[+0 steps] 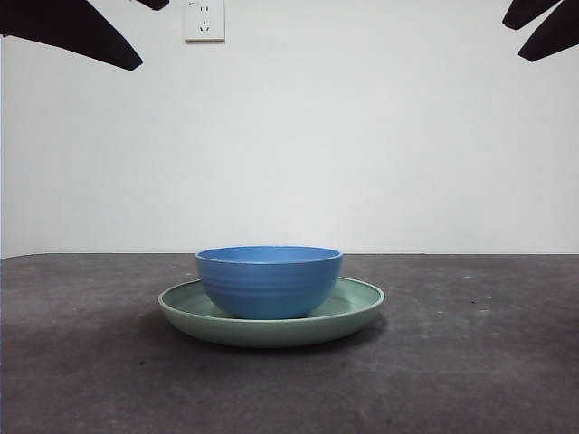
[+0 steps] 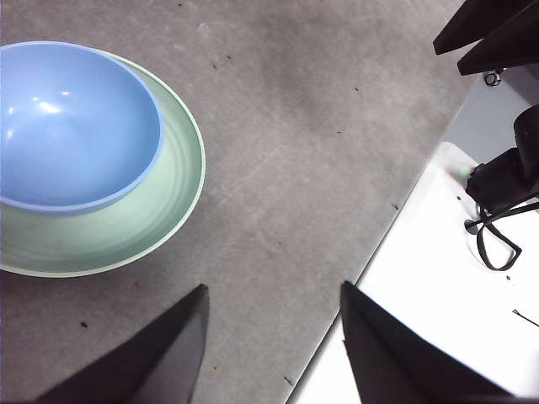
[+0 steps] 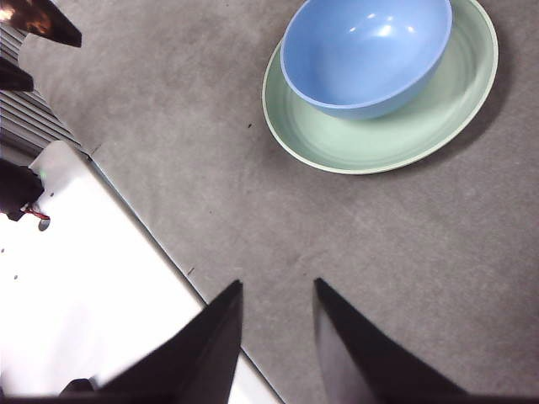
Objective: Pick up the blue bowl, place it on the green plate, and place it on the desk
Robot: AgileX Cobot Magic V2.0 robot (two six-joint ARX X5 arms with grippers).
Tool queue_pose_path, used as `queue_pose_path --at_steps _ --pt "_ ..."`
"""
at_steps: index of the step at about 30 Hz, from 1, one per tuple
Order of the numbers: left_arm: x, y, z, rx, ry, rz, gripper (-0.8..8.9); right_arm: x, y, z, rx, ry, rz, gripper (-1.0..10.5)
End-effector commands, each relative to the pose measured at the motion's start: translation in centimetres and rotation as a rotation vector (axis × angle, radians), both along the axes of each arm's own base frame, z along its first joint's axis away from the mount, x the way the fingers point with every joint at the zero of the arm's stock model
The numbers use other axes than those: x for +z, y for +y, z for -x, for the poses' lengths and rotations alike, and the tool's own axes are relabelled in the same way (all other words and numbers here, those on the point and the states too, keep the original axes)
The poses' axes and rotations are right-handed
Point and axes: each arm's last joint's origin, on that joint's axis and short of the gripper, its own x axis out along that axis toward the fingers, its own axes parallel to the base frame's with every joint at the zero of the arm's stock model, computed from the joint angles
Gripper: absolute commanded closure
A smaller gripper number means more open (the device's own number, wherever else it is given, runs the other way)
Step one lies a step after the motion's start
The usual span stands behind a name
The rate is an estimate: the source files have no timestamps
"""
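The blue bowl [image 1: 269, 279] sits upright inside the green plate [image 1: 355, 309], which rests on the desk [image 1: 470, 362] at its middle. Both wrist views show the same pair from above: the blue bowl [image 2: 72, 126] on the green plate [image 2: 164, 198], and the blue bowl [image 3: 366, 52] on the green plate [image 3: 379, 139]. My left gripper [image 2: 274, 316] hangs open above bare desk, well away from the plate. My right gripper [image 3: 278, 299] is open too, also apart from the plate. Neither holds anything. In the front view only black arm tips show at the top corners.
A white wall with a power socket [image 1: 204, 20] stands behind the desk. A white board [image 2: 455, 295] with black cables borders the desk edge in the left wrist view, and a white board [image 3: 76, 286] lies beside the desk in the right wrist view.
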Motion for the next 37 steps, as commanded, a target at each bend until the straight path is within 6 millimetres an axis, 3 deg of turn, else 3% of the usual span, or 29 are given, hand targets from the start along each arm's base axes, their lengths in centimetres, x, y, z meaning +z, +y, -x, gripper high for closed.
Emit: queue_pose_path --at_steps 1,8,10,12,37 --pt "0.21 -0.18 -0.05 -0.01 -0.008 0.003 5.64 0.5 0.13 -0.08 0.014 -0.026 -0.005 8.1" --pt "0.21 -0.18 -0.05 -0.01 -0.007 0.003 5.78 0.5 0.14 -0.07 0.016 -0.025 -0.005 8.1" --pt "0.21 -0.18 -0.05 -0.01 -0.007 0.003 6.59 0.49 0.15 -0.06 0.017 -0.025 -0.004 8.4" --pt "0.21 -0.18 -0.05 -0.01 -0.008 0.003 8.02 0.49 0.14 -0.06 0.018 -0.026 -0.004 9.3" --pt "0.23 -0.18 -0.05 -0.01 -0.009 0.004 8.04 0.64 0.21 -0.2 0.02 -0.051 -0.012 9.4"
